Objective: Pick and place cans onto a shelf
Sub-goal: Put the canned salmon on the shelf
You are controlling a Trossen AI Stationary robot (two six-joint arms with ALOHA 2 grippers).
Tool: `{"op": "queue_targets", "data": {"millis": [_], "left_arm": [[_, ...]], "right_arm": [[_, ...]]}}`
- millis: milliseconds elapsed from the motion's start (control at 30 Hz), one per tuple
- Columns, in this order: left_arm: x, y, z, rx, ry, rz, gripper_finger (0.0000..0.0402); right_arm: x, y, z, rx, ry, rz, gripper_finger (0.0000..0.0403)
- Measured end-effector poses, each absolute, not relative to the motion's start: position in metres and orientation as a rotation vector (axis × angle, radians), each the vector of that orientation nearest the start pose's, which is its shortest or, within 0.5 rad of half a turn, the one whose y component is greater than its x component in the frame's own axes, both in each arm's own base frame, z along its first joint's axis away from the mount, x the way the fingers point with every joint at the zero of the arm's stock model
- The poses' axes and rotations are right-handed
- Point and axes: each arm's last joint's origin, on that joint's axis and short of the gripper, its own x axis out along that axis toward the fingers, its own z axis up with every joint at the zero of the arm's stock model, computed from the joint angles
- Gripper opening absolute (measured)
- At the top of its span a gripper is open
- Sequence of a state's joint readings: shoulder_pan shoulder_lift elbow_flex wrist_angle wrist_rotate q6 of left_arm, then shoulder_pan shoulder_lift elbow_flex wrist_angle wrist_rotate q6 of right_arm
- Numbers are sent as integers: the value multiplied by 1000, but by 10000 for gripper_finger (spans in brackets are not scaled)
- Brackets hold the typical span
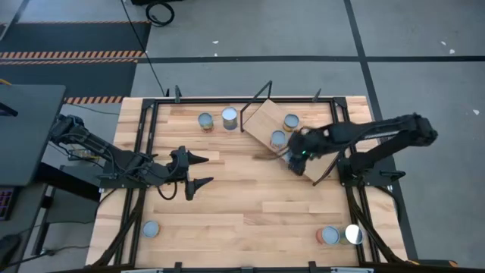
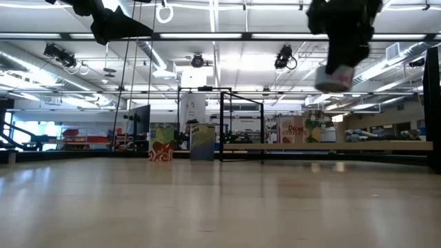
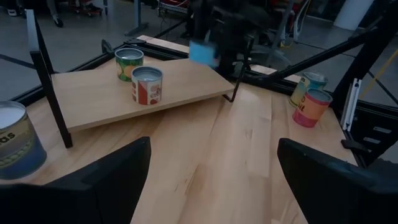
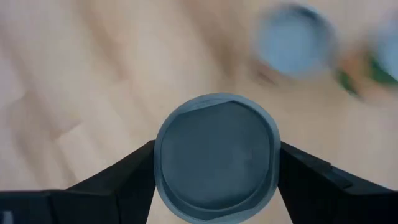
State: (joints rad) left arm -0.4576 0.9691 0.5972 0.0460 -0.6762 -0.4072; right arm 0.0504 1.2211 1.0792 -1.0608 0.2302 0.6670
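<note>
The planked wooden counter (image 1: 250, 205) fills the high view, with a black frame along its edges. On it, toward one o'clock from the centre, stands the shelf (image 1: 265, 121), a pale wooden board on a thin black wire frame, set at an angle to the counter's edges.

The right arm reaches in from three o'clock, and its right pincer (image 1: 298, 155) hangs over the shelf's near end. In the right wrist view its two dark fingers (image 4: 118, 177) press on either side of a can (image 4: 216, 155), whose round grey-blue end faces the camera; the low view shows that can held high above the counter. The left arm comes in from nine o'clock, and its left pincer (image 1: 197, 171) hovers left of centre with its fingers spread wide and nothing between them.

Two cans rest on the shelf: one with a greenish side (image 3: 129, 63) farther back, and one with a red and white label (image 3: 147, 84) just in front of it. Two more cans (image 1: 217, 119) stand side by side at about eleven o'clock, just left of the shelf. Another pair (image 1: 339, 235) stands at five o'clock near the counter's edge. A single can (image 1: 151, 229) stands alone at seven o'clock.
</note>
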Motion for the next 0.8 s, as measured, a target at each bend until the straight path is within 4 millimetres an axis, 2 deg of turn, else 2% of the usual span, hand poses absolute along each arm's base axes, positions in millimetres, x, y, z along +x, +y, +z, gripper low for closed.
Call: {"op": "queue_targets", "data": {"millis": [133,233,333,533,700,800], "left_arm": [[193,-75,259,-228,226,268,357],[193,-75,259,-227,226,268,357],[193,-75,259,-236,225,269,357],[193,-75,259,-224,224,267,357],[193,-75,259,-223,224,267,357],[193,-75,260,-229,223,267,357]], "right_arm": [[187,-16,291,555,1116,-843,287],[180,-28,291,626,1107,-982,287],[183,-40,285,694,1087,-1061,287],[187,-57,259,856,1112,-1260,287],[196,-69,250,986,999,-1360,287],[200,-74,244,1082,998,-1410,287]]}}
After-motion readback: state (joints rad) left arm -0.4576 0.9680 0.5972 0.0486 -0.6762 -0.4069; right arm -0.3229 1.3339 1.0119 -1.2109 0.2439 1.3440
